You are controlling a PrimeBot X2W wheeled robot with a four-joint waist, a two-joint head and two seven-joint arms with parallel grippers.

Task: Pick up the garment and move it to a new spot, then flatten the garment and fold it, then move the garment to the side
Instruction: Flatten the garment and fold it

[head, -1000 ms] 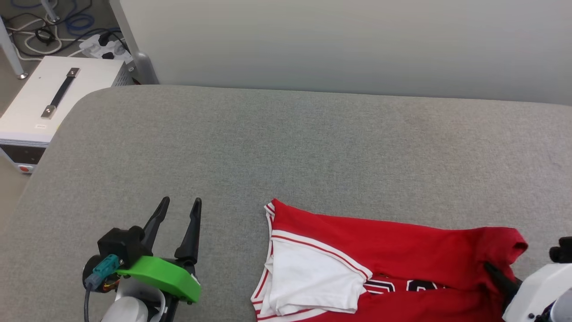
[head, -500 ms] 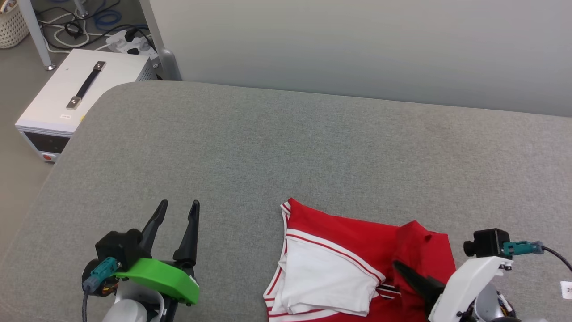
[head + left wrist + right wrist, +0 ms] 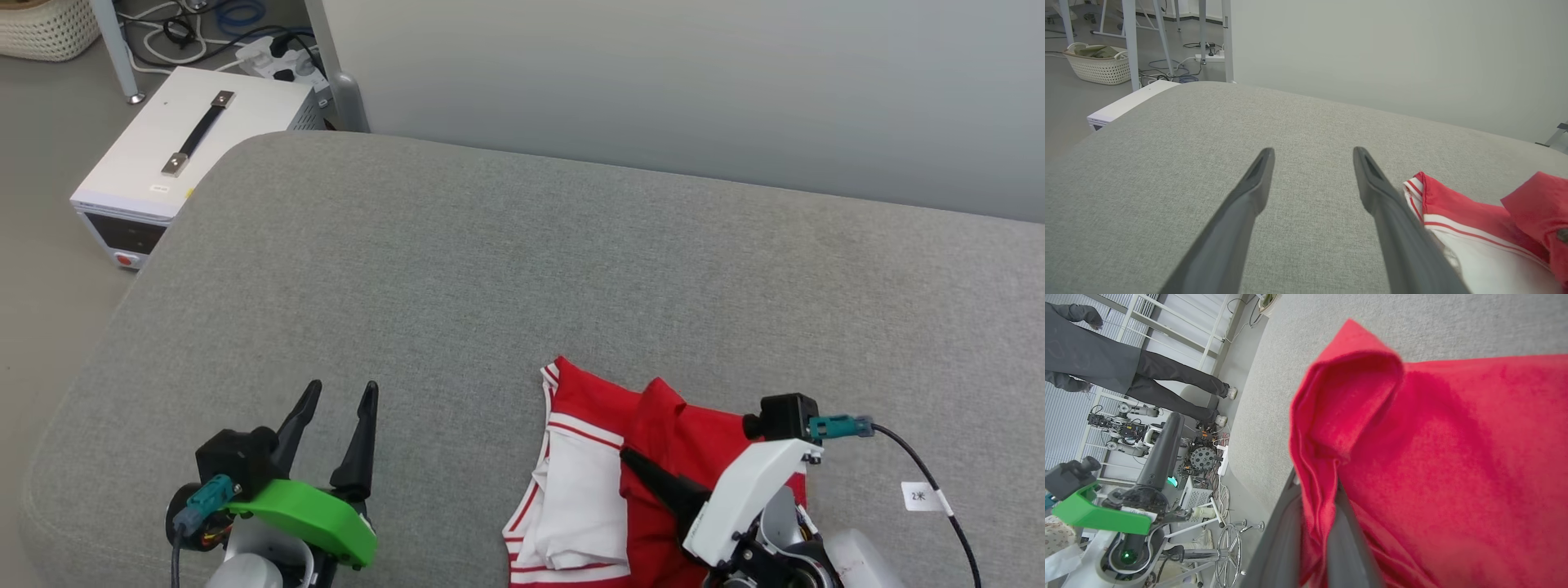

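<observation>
The garment [image 3: 653, 433], red with a white sleeve and striped trim, lies at the near edge of the grey padded surface [image 3: 490, 269]. Its right part is lifted and folded leftward over the rest. My right gripper [image 3: 633, 459] is shut on that red fold. In the right wrist view the fabric [image 3: 1433, 457] is pinched between the two dark fingers [image 3: 1349, 543] of the right gripper [image 3: 1316, 484]. My left gripper [image 3: 343, 385] stands open and empty left of the garment [image 3: 1457, 208]. The left gripper [image 3: 1313, 151] hovers over bare cushion.
A white box with a black handle [image 3: 192, 143] sits on the floor off the left edge, with cables and a power strip [image 3: 269, 57] behind it. A woven basket [image 3: 1098, 65] stands farther left. A person [image 3: 1106, 359] stands beyond the cushion. A pale wall [image 3: 694, 82] backs the surface.
My right gripper has carried the garment's right edge leftward, doubling the red cloth over itself. The head camera has also shifted. The left gripper stays open in place.
</observation>
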